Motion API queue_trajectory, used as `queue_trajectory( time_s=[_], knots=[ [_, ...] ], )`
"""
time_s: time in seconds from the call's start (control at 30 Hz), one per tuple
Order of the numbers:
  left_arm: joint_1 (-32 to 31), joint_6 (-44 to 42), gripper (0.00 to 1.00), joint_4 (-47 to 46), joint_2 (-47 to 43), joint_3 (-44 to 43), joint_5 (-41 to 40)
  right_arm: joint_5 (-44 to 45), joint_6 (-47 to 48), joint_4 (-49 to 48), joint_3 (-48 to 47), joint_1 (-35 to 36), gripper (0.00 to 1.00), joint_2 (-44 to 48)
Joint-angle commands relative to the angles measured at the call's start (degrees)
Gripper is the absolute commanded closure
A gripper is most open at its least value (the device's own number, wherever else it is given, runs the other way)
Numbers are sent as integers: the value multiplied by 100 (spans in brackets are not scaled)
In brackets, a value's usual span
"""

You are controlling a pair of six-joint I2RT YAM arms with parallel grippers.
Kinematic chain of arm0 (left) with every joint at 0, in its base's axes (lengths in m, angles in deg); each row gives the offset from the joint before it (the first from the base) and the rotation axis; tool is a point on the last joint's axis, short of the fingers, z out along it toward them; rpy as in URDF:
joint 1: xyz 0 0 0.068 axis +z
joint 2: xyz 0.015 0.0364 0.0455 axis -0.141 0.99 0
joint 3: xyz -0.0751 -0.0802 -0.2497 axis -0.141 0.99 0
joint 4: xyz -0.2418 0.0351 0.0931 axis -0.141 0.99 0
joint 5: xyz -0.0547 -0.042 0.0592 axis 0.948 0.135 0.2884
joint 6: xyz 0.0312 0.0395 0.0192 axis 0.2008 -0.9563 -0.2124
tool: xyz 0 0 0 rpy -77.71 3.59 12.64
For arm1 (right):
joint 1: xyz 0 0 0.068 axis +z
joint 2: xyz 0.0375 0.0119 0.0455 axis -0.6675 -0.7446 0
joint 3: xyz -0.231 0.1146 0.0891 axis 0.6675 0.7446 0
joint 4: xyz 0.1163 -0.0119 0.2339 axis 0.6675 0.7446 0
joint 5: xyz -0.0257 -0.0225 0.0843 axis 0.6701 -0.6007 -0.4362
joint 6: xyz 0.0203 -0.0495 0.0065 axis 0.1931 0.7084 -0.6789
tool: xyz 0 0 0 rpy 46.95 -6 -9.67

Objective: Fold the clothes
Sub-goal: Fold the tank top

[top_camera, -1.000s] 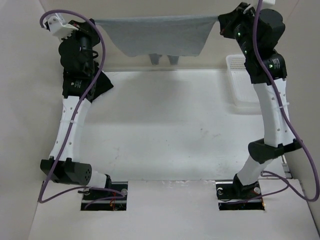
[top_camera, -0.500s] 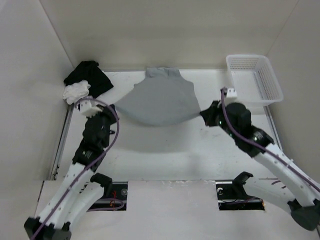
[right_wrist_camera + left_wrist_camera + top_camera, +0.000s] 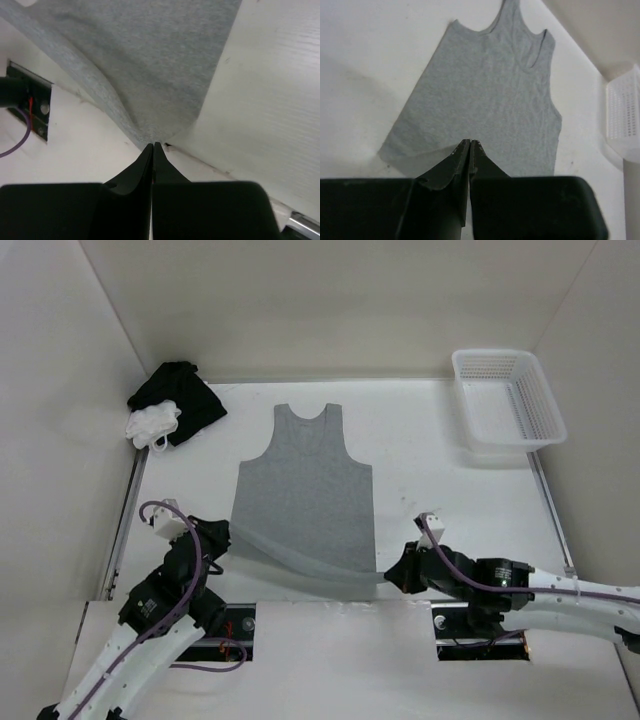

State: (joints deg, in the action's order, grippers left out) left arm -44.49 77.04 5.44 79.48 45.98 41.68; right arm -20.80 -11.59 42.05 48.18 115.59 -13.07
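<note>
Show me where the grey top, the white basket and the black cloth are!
grey top (image 3: 305, 485): top view, the middle of its chest.
white basket (image 3: 510, 400): top view, its bare mesh floor.
black cloth (image 3: 190, 400): top view, the middle of the bundle.

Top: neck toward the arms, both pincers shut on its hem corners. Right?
No. The top lies neck toward the far wall instead; the top external view shows it. The left pincer and right pincer are shut on its hem corners.
</note>
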Motion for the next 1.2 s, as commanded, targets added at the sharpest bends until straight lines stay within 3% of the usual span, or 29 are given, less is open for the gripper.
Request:
queue_trajectory(
  time_s=[0.0, 0.1, 0.2, 0.27, 0.37, 0.5, 0.67, 0.87, 0.9, 1.03, 1.17],
  knots=[
    [4, 480, 100, 508, 99, -375, -465, 499, -400, -207, -409, 35, 100, -234],
    [74, 7, 100, -245, 537, -551, -948, 307, 479, -699, -779, -956, 100, -727],
    [179, -705, 100, -1772, 1546, -640, -1222, -526, 1506, -1681, -1191, -2440, 100, -1437],
    [363, -1136, 100, -2889, 2303, -675, -1161, -1158, 1912, -2218, -1612, -3390, 100, -2070],
    [1029, -1664, 100, -4602, 3821, -946, -776, -1740, 2256, -2747, -2438, -4279, 100, -3238],
    [1927, -1718, 100, -5590, 5554, -1657, -186, -2171, 2432, -3178, -3624, -5071, 100, -4802],
    [2657, -1604, 100, -6110, 7567, -2817, 315, -2559, 2450, -3197, -5486, -5582, 100, -6789],
    [2904, -1867, 96, -6146, 9528, -4391, 975, -2656, 2415, -2766, -7579, -5811, 99, -8768],
    [2913, -1902, 92, -6146, 9792, -4593, 1002, -2612, 2362, -2801, -7782, -5837, 94, -8979],
    [2940, -1885, 74, -6137, 10094, -4780, 1011, -2612, 2046, -3082, -7996, -5864, 57, -9289],
    [2686, -1842, 72, -6382, 9121, -3755, 932, -2481, 2028, -3353, -6874, -5829, 53, -8518]
  ],
)
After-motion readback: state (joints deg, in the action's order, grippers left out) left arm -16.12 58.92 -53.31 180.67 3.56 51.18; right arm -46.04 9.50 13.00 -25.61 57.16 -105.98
